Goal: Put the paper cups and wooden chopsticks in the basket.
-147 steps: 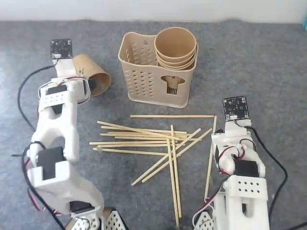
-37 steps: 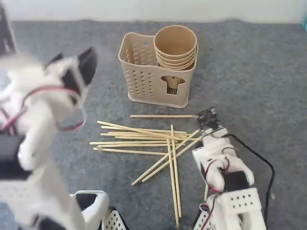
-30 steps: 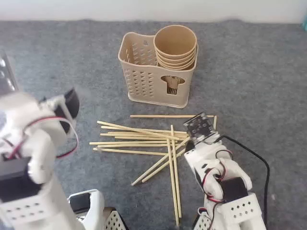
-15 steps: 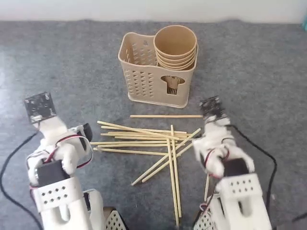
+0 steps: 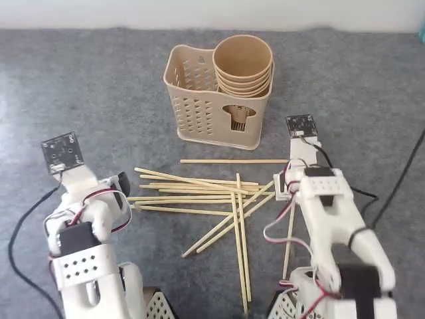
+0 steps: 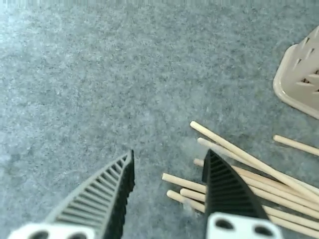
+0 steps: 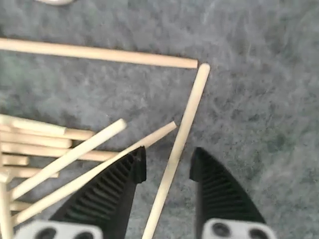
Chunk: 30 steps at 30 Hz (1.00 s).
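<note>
A beige plastic basket (image 5: pixel 199 113) stands at the back, with a stack of paper cups (image 5: pixel 243 60) in its right half. Several wooden chopsticks (image 5: pixel 199 196) lie crisscrossed on the grey carpet in front of it. My left gripper (image 5: pixel 123 188) is low at the left ends of the pile. It is open (image 6: pixel 169 167), and the chopstick ends (image 6: pixel 192 181) lie just ahead of one finger. My right gripper (image 5: pixel 284 185) is at the pile's right side. It is open (image 7: pixel 167 162) and straddles one chopstick (image 7: pixel 182 132) without closing on it.
A single chopstick (image 5: pixel 229 161) lies crosswise just in front of the basket, its end (image 7: pixel 149 59) ahead of my right gripper. A basket corner (image 6: pixel 299 82) shows in the left wrist view. Grey carpet (image 5: pixel 358 86) stretches out around the basket.
The cup lying by my left gripper 4.9 s ago is gone from the carpet. The left arm has swung back down to the chopsticks' left ends. The right arm shifted over the right-hand chopstick.
</note>
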### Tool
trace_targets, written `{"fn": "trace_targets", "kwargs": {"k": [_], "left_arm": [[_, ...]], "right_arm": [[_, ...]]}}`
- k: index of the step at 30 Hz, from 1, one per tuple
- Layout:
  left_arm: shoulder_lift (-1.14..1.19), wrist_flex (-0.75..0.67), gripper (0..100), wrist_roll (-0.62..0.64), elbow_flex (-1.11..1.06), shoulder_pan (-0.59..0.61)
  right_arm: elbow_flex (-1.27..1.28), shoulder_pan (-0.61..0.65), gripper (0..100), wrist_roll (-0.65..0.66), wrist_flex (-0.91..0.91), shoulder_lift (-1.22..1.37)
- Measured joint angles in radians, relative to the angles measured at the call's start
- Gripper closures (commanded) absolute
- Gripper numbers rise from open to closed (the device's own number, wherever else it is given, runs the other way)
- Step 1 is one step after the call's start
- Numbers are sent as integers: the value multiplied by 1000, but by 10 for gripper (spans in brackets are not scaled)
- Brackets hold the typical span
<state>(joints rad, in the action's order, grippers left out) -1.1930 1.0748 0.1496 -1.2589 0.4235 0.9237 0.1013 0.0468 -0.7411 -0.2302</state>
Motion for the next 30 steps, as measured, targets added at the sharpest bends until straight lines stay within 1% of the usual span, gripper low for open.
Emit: {"fn": "trace_targets", "kwargs": {"k": [6, 11, 24, 28, 30], "left_arm": [[-2, -14, 789, -3, -14, 0], [-2, -14, 789, -3, -14, 0], [-2, -14, 789, -3, -14, 0], [-2, -14, 789, -3, -15, 0], [-2, -14, 789, -3, -15, 0]], "right_arm": [[-91, -17, 908, -2, -51, 86], [-121, -49, 905, -2, -83, 112], [-135, -41, 904, -2, -97, 118], [-135, 5, 907, -2, -97, 118], [-135, 2, 908, -2, -94, 123]]}}
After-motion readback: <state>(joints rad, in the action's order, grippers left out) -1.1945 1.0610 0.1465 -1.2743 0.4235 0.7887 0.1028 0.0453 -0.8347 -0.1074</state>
